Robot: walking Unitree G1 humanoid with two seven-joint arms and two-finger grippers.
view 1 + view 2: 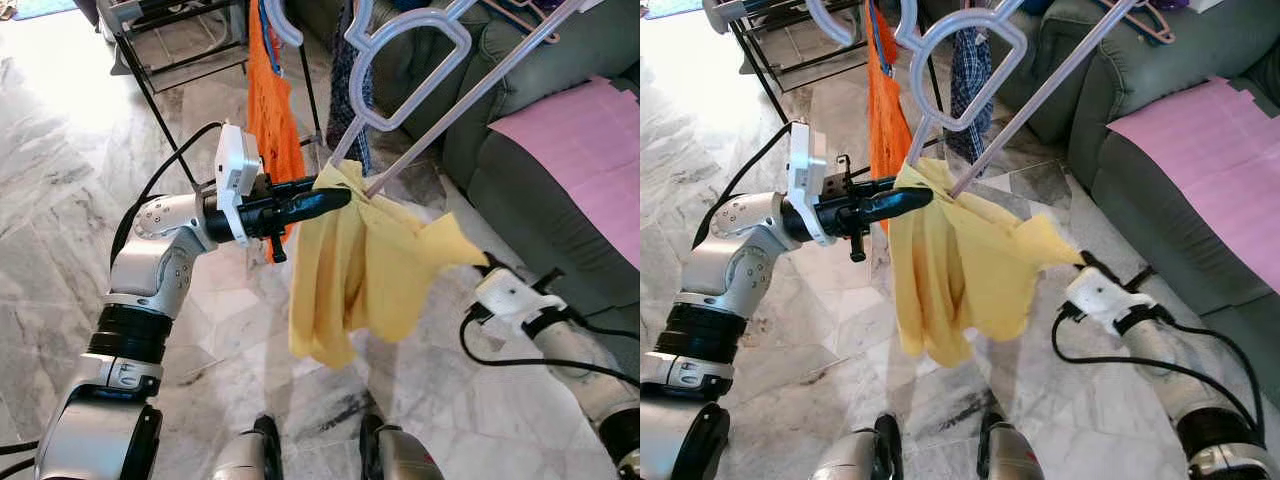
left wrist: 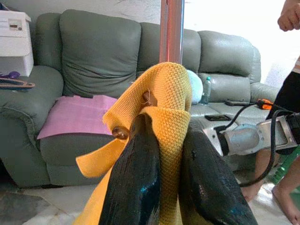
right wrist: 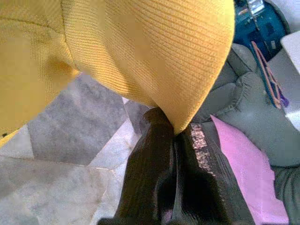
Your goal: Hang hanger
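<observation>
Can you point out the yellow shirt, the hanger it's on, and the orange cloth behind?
yellow shirt point(image 1: 350, 270): left eye view, middle of its hanging body.
hanger point(image 1: 415, 75): left eye view, its pale looped top.
orange cloth point(image 1: 272, 110): left eye view, middle of the hanging fabric.

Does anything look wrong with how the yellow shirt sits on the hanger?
Yes. The yellow shirt hangs bunched and lopsided from one arm of the tilted hanger, not spread over both. The left gripper and right gripper each pinch its cloth.
</observation>
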